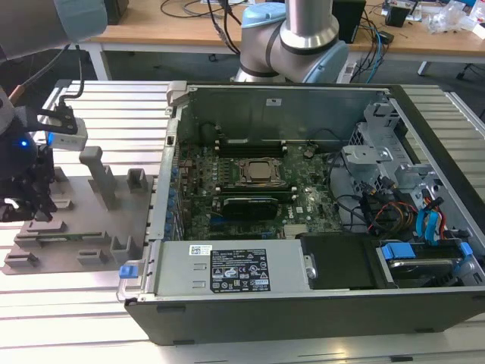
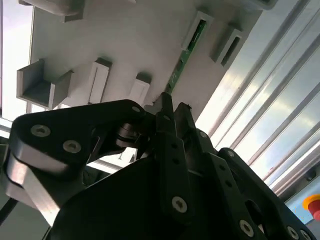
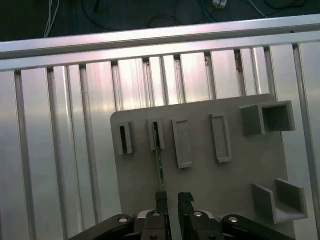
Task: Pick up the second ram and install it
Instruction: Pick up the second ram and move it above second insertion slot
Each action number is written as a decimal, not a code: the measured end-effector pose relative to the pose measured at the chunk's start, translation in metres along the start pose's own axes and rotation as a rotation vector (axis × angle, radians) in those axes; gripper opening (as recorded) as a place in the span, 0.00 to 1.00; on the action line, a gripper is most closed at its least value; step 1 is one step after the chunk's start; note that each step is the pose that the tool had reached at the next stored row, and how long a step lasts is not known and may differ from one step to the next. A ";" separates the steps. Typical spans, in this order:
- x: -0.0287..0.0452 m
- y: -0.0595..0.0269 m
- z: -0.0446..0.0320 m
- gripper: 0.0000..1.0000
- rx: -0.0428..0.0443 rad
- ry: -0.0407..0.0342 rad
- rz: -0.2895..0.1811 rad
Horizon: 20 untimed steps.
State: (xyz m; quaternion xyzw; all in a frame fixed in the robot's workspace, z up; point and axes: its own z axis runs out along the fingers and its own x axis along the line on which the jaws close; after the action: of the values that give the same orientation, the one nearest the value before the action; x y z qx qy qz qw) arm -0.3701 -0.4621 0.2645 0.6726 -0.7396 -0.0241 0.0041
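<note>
The second ram (image 3: 158,155) is a thin green stick standing on edge in a slotted block on the grey holder plate (image 3: 220,190); in the second wrist view the second ram (image 2: 176,75) runs from its block toward my fingers. My gripper (image 3: 173,199) hangs just over the stick's near end, its two black fingertips a narrow gap apart with nothing visibly pinched between them. The stick's end lines up with one fingertip (image 3: 161,196). In the exterior view my gripper (image 1: 36,205) is at the far left above the holder plate (image 1: 79,216), away from the open computer case (image 1: 303,296).
Several grey holder blocks (image 3: 182,142) and U-shaped brackets (image 3: 280,200) rise from the plate. The plate lies on a slotted aluminium table (image 3: 60,150). In the case sit the motherboard (image 1: 254,186), cables (image 1: 424,220) and a drive bay. The arm's base (image 1: 299,38) stands behind the case.
</note>
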 end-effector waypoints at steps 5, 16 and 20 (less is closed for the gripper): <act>0.0014 -0.0102 0.0129 0.24 -0.0025 0.0062 -0.018; 0.0074 -0.0020 0.0497 0.24 -0.0024 0.0055 -0.018; 0.0079 -0.0014 0.0639 0.24 -0.0027 0.0046 -0.018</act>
State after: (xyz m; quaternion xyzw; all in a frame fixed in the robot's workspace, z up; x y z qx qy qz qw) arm -0.3720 -0.4681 0.2004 0.6794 -0.7334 -0.0236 0.0064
